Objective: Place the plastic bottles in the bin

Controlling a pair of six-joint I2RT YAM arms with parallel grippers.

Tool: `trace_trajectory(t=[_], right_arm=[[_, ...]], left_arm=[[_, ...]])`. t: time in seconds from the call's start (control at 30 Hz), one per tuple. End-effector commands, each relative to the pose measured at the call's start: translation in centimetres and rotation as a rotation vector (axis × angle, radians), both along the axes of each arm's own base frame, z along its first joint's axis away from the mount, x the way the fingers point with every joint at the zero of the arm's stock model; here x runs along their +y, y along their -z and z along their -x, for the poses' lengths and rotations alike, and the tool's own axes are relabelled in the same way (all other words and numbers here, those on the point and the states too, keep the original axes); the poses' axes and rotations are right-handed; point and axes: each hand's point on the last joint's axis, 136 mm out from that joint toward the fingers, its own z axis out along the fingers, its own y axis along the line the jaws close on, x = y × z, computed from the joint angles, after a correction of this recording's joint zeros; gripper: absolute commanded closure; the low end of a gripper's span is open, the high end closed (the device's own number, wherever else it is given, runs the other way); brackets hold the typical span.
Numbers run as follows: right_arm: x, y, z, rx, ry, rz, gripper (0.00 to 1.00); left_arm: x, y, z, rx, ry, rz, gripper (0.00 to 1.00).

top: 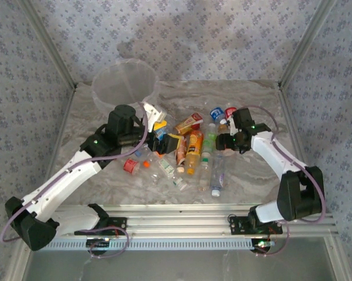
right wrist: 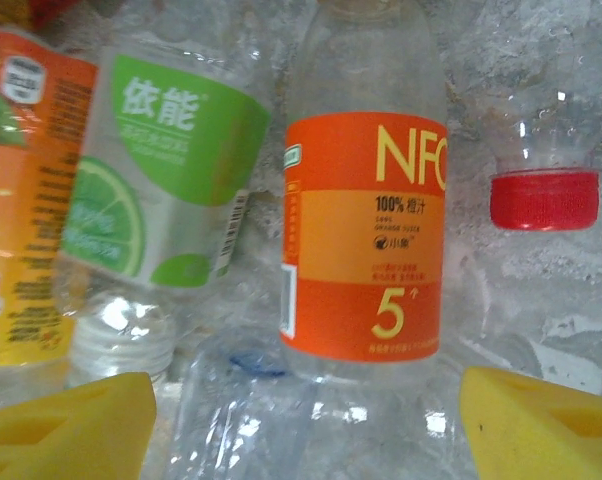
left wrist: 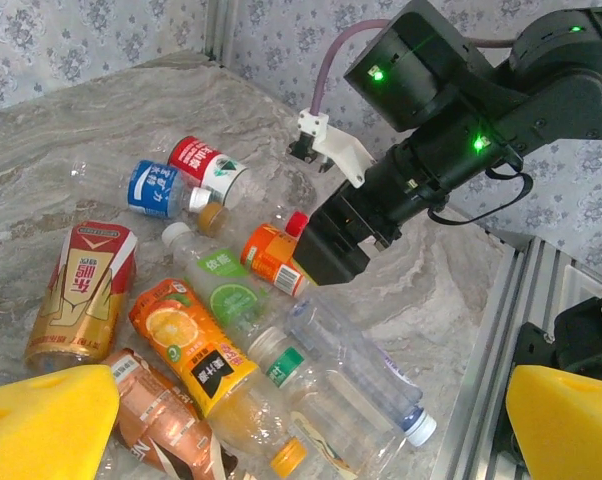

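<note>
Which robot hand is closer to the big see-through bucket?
Left. The left gripper is over the bottles, close to the bin's near-right side. The right gripper is farther right, across the pile.

Orange-lbl btl (right wrist: 366,235) neck past top edge

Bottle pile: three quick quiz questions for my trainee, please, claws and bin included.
1. True or false: the left claw is shut on a bottle.
2. Which label lies centred ahead of the right claw? A blue, B orange, C red.
3. Fill in: the bin stands at the far ____ corner of the table.
Key: 1 false, it is open. 2 B, the orange-label bottle. 3 left.
</note>
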Motion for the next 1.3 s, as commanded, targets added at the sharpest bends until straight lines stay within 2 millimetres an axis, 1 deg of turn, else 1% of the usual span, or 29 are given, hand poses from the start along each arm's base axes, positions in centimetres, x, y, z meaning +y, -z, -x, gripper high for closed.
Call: trace_trajectory(t=[0.0, 0.1, 0.17, 0.23, 0.4, 0.57, 0.83, 1.0, 1.27], right_arm=[[-0.7, 0.0, -1.6, -0.041, -0.011, 0.059, 0.15], [-1.0, 0.8, -1.7, -0.019, -0.012, 0.073, 0.14], [-1.1, 1.1, -2.4, -0.03, -0.006, 0.068, 0.14], [-1.2, 1.8, -2.7, -0.02, -0.006, 0.086, 0.14], [-1.2, 3.3, -3.0, 0.012, -0.015, 0.097, 0.16], [-1.1, 4.2, -3.3, 0.027, -0.02, 0.097, 0.18], [-1.4, 5.1, -3.4, 0.048, -0.012, 0.089, 0.2], [-1.2, 5.5, -3.3, 0.055, -0.015, 0.08, 0.21], [-1.1, 5.7, -3.3, 0.06, -0.013, 0.076, 0.26]], left_arm=[[-0.6, -0.1, 0.1, 0.011, 0.017, 0.002, 0.0], [-0.7, 0.3, 0.1, 0.017, 0.022, -0.014, 0.0], [-0.9, 0.5, 0.2, 0.022, 0.028, -0.022, 0.0], [-1.1, 0.7, 0.2, 0.026, 0.031, -0.025, 0.0], [-1.1, 1.0, 0.1, 0.029, 0.033, -0.039, 0.0], [-1.2, 1.4, 0.0, 0.041, 0.029, -0.056, 0.0], [-1.3, 1.5, 0.0, 0.052, 0.034, -0.064, 0.0], [-1.2, 1.5, 0.1, 0.05, 0.034, -0.066, 0.0], [-1.4, 1.7, 0.3, 0.059, 0.043, -0.067, 0.0]])
